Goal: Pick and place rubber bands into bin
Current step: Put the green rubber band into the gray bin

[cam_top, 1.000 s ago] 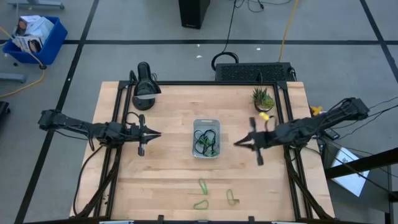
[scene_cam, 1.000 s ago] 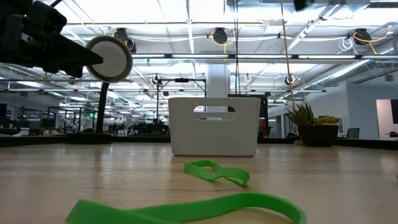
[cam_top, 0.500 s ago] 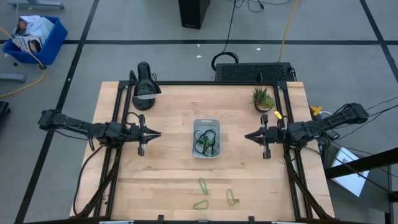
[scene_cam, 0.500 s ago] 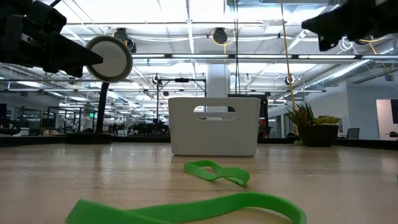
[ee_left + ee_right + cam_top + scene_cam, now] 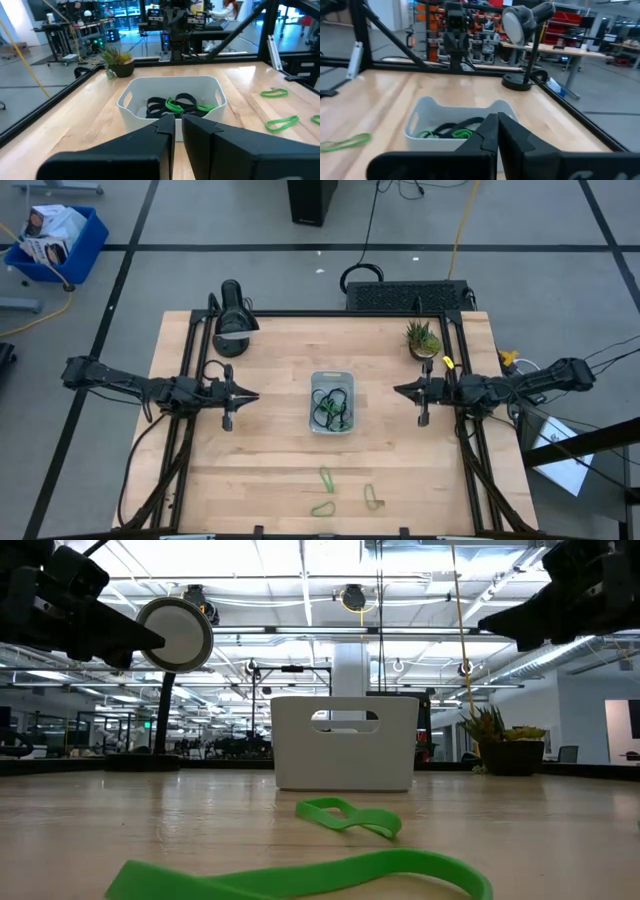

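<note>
The bin (image 5: 332, 402) sits in the middle of the worktop (image 5: 270, 460). Dark and green bands (image 5: 330, 406) lie inside it. Three more green bands (image 5: 327, 478) lie on the wood at the bottom middle of the high view. The left gripper (image 5: 252, 395) hangs left of the bin, empty, its fingers nearly pressed together. The right gripper (image 5: 399, 390) hangs right of the bin, empty, fingers pressed together.

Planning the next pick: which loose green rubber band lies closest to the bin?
The thin green loop directly below the light grey plastic bin; the other two lie nearer the table's front edge.
</note>
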`<action>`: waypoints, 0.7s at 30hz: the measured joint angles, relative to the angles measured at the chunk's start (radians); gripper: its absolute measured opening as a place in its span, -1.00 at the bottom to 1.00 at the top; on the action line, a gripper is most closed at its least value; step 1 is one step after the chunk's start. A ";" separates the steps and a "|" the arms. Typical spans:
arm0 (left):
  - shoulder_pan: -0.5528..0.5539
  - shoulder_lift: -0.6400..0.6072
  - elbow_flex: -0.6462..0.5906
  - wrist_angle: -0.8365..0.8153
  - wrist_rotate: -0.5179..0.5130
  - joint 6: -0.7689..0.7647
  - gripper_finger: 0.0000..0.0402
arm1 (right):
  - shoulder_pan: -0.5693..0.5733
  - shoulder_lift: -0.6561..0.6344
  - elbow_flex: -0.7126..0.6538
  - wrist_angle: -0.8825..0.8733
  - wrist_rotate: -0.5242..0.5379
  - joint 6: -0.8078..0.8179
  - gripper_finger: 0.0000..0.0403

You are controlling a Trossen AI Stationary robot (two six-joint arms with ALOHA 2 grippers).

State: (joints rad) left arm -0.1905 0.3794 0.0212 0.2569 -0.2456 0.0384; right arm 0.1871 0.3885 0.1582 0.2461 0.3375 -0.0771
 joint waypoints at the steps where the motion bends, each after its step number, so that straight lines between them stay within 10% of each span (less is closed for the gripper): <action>1: 0.000 0.000 0.000 0.000 -0.012 -0.013 -0.79 | -0.009 0.000 -0.008 0.009 0.000 -0.010 -1.00; 10: -0.056 0.061 0.000 0.086 0.048 -0.151 -0.82 | -0.068 0.000 -0.015 0.019 -0.001 -0.049 -0.99; 21: -0.216 0.504 0.109 0.407 -0.055 -0.237 -0.98 | -0.085 0.000 -0.015 0.036 -0.002 -0.066 -1.00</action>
State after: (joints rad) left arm -0.4070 0.8831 0.1297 0.6640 -0.3004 -0.1986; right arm 0.1017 0.3889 0.1429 0.2817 0.3359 -0.1432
